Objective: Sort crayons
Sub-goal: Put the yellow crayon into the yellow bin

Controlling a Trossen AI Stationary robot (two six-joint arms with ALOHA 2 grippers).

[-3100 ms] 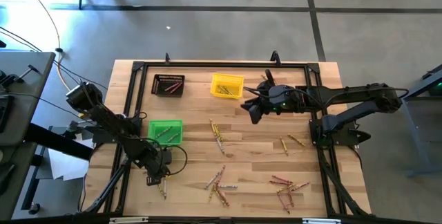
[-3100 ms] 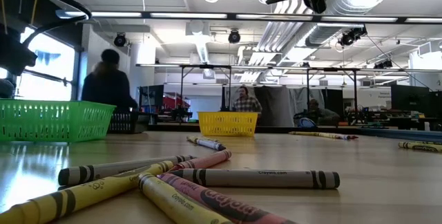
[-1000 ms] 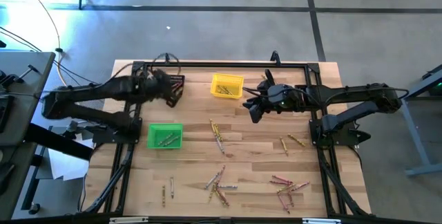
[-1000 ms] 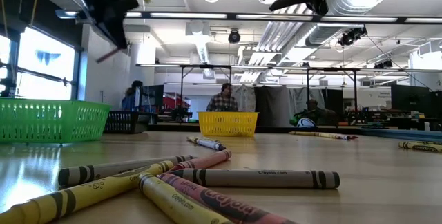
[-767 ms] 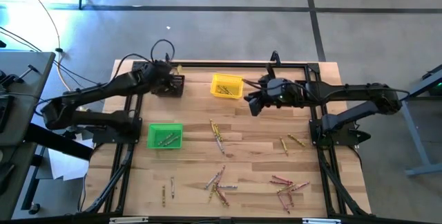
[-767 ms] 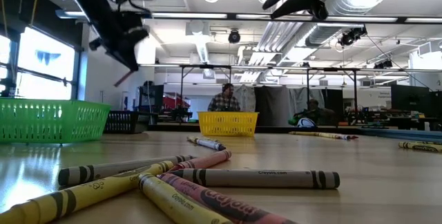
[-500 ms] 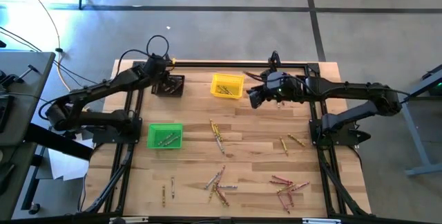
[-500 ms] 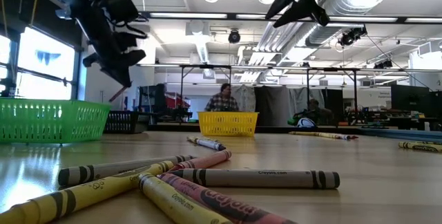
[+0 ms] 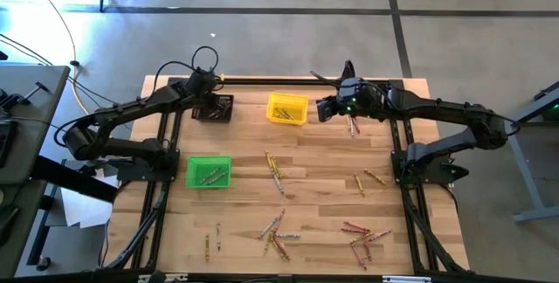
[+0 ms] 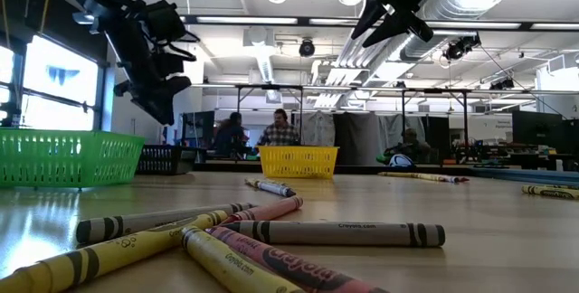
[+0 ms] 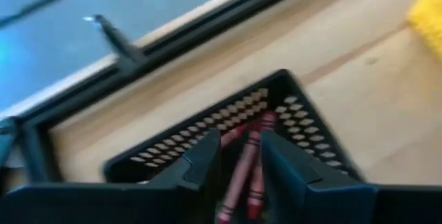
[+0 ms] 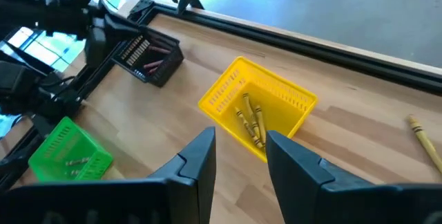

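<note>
Several crayons lie loose on the wooden table, in clusters at the middle (image 9: pixel 275 171), near middle (image 9: pixel 276 231) and near right (image 9: pixel 360 235). My left gripper (image 11: pixel 242 144) hangs open just above the black bin (image 9: pixel 215 108) at the far left. Red crayons (image 11: pixel 250 172) lie in that bin below its fingers. My right gripper (image 12: pixel 240 140) is open with nothing between its fingers. It hovers high beside the yellow bin (image 9: pixel 287 108), which holds yellow crayons (image 12: pixel 250 120). The green bin (image 9: pixel 209 170) stands nearer on the left, with crayons in it.
A black frame rail (image 9: pixel 262 79) runs along the table's far edge behind the bins. Two crayons lie on the table below my right arm. Close to the low camera lie several crayons (image 10: pixel 271 234). People stand in the room beyond the table.
My left gripper has risen over the black bin while its arm swung toward the far edge. The red crayon that stuck out below its fingers no longer shows there. My right gripper has moved toward the table's far edge, staying open beside the yellow bin.
</note>
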